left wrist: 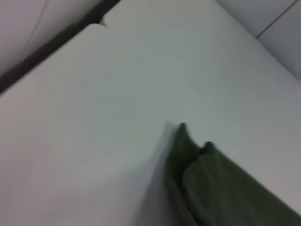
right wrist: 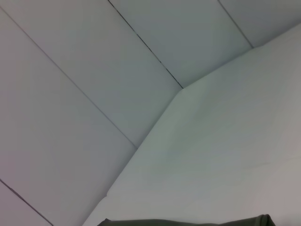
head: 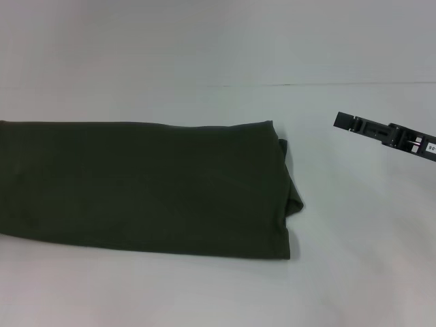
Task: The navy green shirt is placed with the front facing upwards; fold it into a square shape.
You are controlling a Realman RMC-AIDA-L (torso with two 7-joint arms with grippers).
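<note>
Shirt (head: 143,187) folded into long band on table (head: 204,41), running off left edge; right gripper (head: 347,122) hovers well apart to right, finger state unclear; left gripper unseen; risk: pinching only top layer, band unfolding, crooked square.

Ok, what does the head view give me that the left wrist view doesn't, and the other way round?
Only the head view shows the right gripper, raised off to the right of the cloth and not touching it, and the folded long band of the dark olive-green cotton shirt. Only the left wrist view shows the white table's far edge with a dark gap beyond. Both show the shirt lying on the white table; neither shows the left gripper.
</note>
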